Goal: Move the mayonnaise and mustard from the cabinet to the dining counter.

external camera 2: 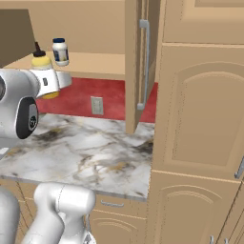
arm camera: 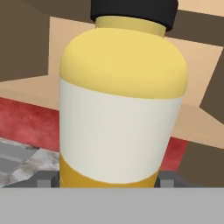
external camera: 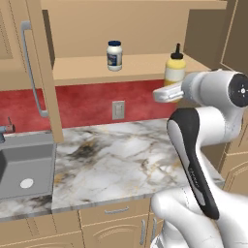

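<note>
The mustard (arm camera: 120,100) hangs upright just in front of the open cabinet (external camera: 145,63) shelf, near its right end, and sits between the two finger tips of the gripper (arm camera: 107,178), whose jaws grip it at its base. The mayonnaise (external camera: 115,55) stands well apart to its left on the shelf. Below, the marble counter (external camera: 116,160) lies bare beside the sink (external camera: 24,167).

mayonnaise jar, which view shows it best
Left base view: the mayonnaise stands whole and unblocked on the cabinet shelf. The right base view has it about as large, just right of the mustard. The hand view looks at the mustard.
</note>
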### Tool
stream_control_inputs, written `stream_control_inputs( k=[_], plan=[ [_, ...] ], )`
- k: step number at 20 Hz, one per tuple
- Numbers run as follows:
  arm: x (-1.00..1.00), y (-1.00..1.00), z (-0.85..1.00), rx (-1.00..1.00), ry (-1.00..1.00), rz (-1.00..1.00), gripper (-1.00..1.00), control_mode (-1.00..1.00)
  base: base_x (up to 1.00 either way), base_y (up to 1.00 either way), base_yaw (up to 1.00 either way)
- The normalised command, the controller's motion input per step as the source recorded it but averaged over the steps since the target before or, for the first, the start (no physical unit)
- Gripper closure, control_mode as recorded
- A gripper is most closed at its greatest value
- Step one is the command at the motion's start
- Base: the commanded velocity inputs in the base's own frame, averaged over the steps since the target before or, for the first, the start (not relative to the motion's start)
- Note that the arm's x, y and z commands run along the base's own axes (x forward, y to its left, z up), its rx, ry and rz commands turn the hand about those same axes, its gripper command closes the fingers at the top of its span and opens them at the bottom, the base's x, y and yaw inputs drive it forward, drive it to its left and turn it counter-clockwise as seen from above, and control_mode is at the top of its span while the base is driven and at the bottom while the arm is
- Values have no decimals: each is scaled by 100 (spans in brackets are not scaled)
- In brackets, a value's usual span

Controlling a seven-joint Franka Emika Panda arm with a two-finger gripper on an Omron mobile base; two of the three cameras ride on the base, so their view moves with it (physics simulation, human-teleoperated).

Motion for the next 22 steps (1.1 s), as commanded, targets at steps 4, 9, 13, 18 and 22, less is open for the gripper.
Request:
stream_control_inputs(
  k=[4,9,13,18,22],
  plan=[
    [-4,-24,0,0,-1,0,100,-100,0,0,0],
    [0,-1,0,0,0,0,100,-100,0,0,0],
    [0,0,0,0,0,0,100,100,0,0,0],
    [0,0,0,0,0,0,100,100,-67,0,3],
    [0,0,0,0,0,0,100,100,-100,0,2]
  ],
)
